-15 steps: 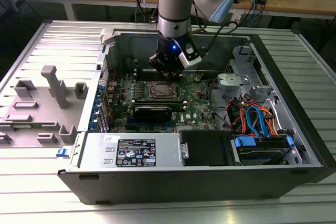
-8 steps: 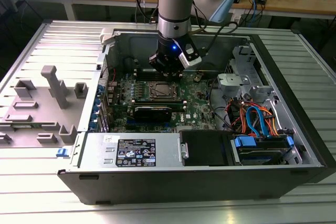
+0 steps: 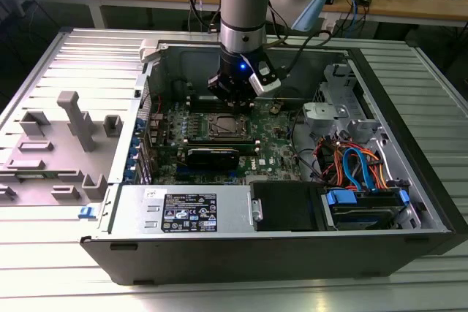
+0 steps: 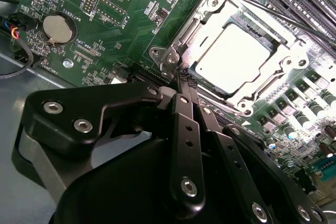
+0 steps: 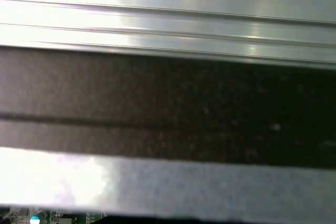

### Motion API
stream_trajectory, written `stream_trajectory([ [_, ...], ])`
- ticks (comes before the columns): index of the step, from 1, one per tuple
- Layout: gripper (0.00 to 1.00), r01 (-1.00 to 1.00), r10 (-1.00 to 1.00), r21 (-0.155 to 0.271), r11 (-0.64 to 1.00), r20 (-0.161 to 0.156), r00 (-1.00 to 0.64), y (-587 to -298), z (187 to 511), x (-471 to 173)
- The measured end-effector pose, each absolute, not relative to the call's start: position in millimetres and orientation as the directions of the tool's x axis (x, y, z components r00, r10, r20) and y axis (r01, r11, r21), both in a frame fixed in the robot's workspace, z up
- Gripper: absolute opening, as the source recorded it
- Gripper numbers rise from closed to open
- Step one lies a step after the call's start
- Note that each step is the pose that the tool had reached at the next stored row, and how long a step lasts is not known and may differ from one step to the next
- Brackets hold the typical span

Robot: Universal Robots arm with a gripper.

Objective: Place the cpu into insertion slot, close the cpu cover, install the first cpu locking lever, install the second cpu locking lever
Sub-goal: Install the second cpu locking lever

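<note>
Pressed together, my fingers (image 4: 185, 85) meet at a point beside the cpu cover (image 4: 181, 45), which lies closed over the cpu (image 4: 233, 59) seated in the insertion slot (image 3: 224, 127), seemingly placed to work a locking lever (image 4: 273, 17).

I count one arm with one gripper (image 4: 185, 85) over one open computer case (image 3: 409, 180). Inside I see one green motherboard (image 3: 270, 153), carrying one cpu (image 4: 233, 59) under one cpu cover (image 4: 286, 59), and one round coin cell battery (image 4: 56, 29) in the second wrist view. In the exterior view I make out one labelled power supply (image 3: 186, 211), and one grey holder block (image 3: 73, 126) beside the case.
</note>
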State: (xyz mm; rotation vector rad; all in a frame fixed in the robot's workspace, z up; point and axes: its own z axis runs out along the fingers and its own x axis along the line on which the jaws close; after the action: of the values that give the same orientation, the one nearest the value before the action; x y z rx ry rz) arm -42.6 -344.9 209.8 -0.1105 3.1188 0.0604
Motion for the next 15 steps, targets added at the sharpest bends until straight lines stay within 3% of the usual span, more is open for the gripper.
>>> stream_trajectory([
  [15,0.11,-0.071,-0.07,0.038,0.997,-0.022,-0.997,-357.5,217.2,-42.5],
])
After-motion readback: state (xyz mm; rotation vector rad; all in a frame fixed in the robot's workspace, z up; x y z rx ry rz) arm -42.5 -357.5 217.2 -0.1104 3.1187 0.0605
